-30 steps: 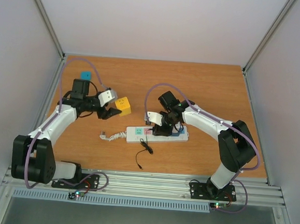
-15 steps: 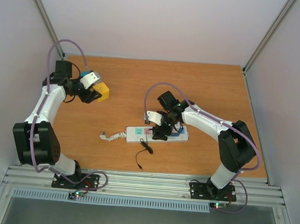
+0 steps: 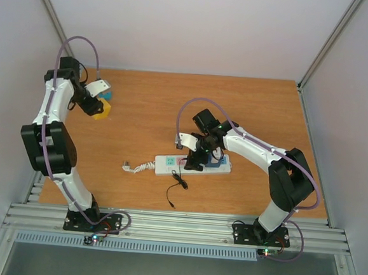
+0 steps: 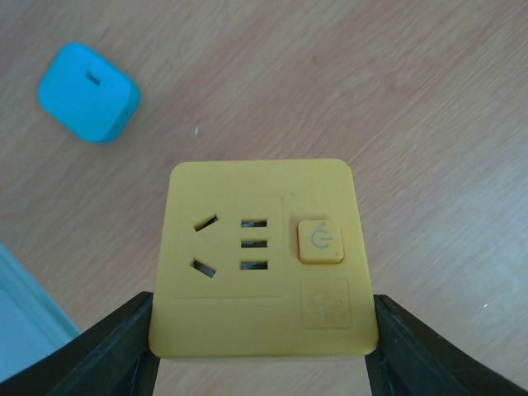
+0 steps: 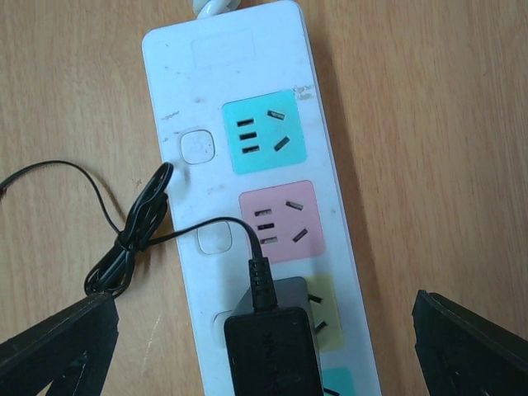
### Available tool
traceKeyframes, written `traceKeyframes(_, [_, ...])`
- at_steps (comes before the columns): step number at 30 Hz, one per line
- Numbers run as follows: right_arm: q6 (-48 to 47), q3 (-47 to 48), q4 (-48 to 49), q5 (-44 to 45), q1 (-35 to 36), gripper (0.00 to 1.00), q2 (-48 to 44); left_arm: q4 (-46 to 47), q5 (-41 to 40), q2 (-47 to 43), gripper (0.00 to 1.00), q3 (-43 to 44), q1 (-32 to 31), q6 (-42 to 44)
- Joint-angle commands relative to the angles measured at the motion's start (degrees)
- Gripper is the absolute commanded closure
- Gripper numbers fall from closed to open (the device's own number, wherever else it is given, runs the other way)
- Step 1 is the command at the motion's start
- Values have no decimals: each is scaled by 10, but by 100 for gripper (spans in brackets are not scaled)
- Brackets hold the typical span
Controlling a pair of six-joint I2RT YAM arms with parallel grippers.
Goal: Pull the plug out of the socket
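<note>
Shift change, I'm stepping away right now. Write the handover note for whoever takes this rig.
Left gripper: shut on a yellow cube adapter, at the far left of the table beside a blue cube; not part of the pull.
Right gripper: open, fingers either side of the black plug, not touching it.
The power strip lies flat; the plug sits in its yellow outlet, its thin black cable looped beside the strip.
Done: right gripper lined up over the plug.
Left: close on the plug and pull it straight out; the strip may need holding down.

The plug [image 5: 272, 351] sits in the socket [image 5: 223, 54] mid-table (cord [image 5: 124, 247] trailing nearward), the cube [image 4: 264, 256] far left.
</note>
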Motion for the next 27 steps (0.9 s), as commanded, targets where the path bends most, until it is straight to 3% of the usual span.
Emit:
traceKeyframes(1, [12,23,2,-17,5,2,-21,-54,-89,34,80,54,2,-1])
traceKeyframes(19, [18,28,-9,-21,5,2,-41,-25,-223,179,76,156,4,-1])
traceKeyframes(25, [13,28,-17,-25,5,2,-53,-16,-239,200,72,149,3,18])
traceKeyframes(27, [14,29,-17,-26,5,1,-54,-12,-241,206,64,151,4,23])
